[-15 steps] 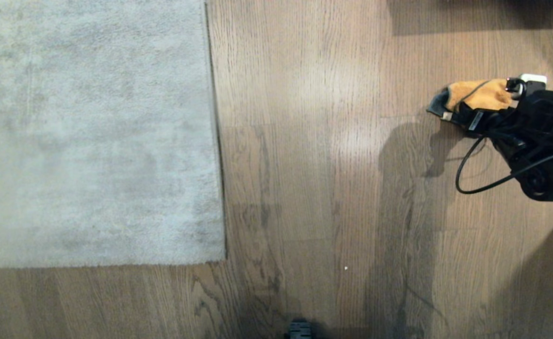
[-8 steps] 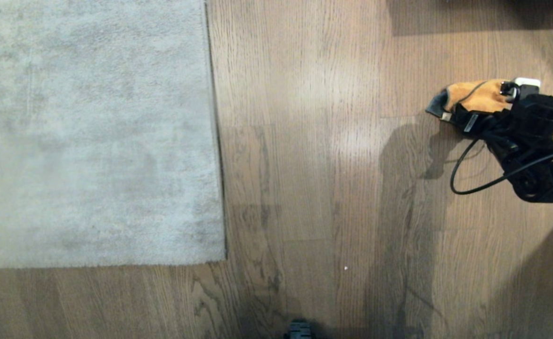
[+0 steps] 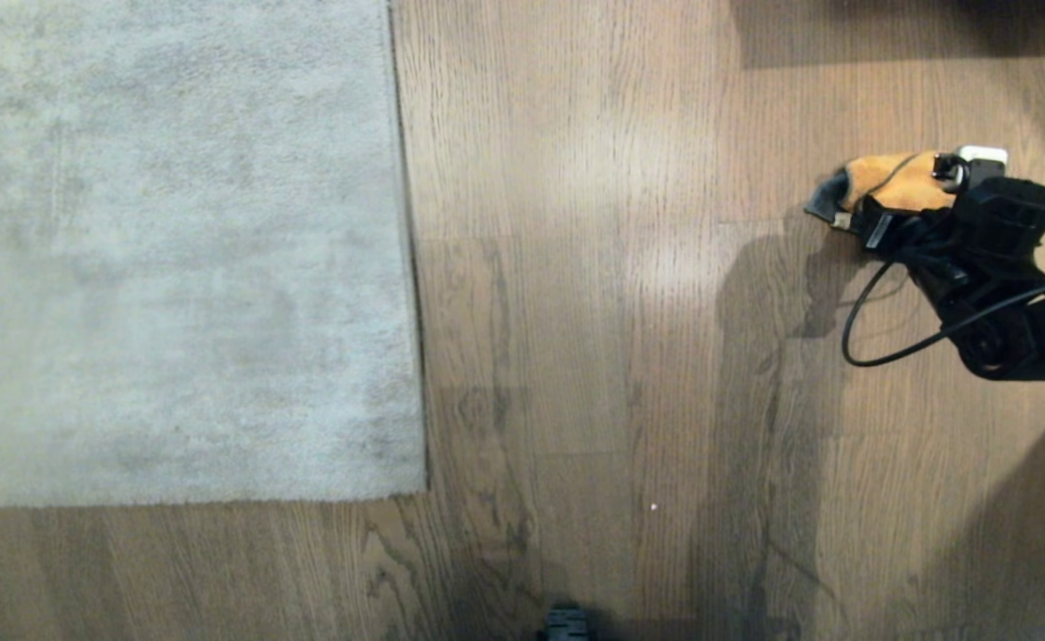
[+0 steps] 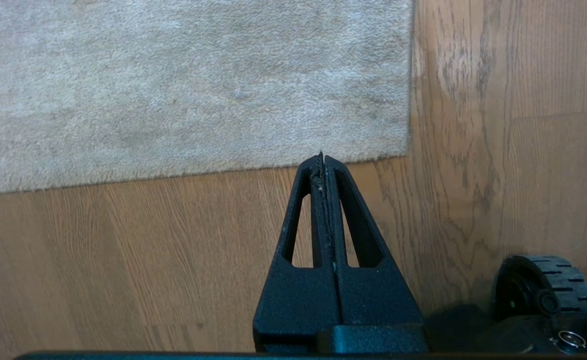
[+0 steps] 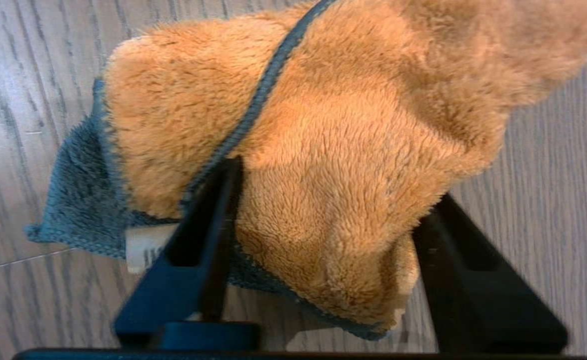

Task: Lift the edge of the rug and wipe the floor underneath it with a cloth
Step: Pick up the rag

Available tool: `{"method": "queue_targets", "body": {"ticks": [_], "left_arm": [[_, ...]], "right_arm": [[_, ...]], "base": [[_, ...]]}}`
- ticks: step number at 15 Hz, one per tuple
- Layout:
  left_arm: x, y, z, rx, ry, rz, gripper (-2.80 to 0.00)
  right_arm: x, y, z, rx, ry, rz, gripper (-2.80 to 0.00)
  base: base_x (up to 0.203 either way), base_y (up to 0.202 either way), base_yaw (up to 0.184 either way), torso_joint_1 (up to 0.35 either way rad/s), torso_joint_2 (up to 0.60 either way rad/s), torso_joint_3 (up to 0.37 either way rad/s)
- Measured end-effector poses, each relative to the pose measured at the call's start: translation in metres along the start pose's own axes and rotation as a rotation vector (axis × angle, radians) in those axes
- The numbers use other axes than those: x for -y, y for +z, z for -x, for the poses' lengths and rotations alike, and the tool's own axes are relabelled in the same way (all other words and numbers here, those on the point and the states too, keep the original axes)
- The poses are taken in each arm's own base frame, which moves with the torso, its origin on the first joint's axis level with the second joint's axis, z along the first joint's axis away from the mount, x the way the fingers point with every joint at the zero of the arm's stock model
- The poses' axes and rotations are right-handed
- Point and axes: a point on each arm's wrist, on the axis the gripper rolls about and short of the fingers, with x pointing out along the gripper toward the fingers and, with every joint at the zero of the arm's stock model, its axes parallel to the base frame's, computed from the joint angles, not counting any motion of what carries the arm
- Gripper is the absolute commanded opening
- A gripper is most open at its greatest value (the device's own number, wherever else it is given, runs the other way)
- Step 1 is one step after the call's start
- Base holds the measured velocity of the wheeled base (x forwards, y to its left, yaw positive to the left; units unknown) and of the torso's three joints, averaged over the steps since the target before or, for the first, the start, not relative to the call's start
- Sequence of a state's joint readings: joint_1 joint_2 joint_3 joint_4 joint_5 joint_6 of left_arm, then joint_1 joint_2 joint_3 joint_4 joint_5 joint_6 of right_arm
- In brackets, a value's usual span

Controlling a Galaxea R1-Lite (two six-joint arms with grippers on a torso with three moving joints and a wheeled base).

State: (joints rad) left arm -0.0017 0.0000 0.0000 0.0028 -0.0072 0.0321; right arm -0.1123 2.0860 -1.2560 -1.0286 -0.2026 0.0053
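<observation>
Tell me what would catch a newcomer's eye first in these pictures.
The orange cloth stands out, bunched on the brown floor at far right, with the right gripper straddling it, a finger on each side. Next comes the big grey rug filling the upper left, lying flat. The left gripper hangs shut near its corner.

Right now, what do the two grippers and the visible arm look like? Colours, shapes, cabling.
Both are matte black. The left gripper has two tapering triangular jaws, each with a long cut-out slot, on a textured block base. The right gripper has the same slotted black jaws. In the head view the right arm is chunky black, with a loose black cable looping off it and a small white part near the wrist.
</observation>
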Motion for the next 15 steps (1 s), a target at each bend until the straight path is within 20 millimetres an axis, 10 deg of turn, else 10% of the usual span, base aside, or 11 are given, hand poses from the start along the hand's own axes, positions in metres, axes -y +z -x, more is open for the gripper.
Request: {"method": "queue_targets", "body": {"ticks": [15], "left_arm": [[0.0, 0.0, 0.0, 0.0, -0.001, 0.0, -2.8]], "right_arm": [[-0.001, 0.006, 0.023, -0.028, 0.011, 0.009, -2.8]], "base": [[0.0, 0.0, 0.0, 0.0, 0.0, 0.0]]}}
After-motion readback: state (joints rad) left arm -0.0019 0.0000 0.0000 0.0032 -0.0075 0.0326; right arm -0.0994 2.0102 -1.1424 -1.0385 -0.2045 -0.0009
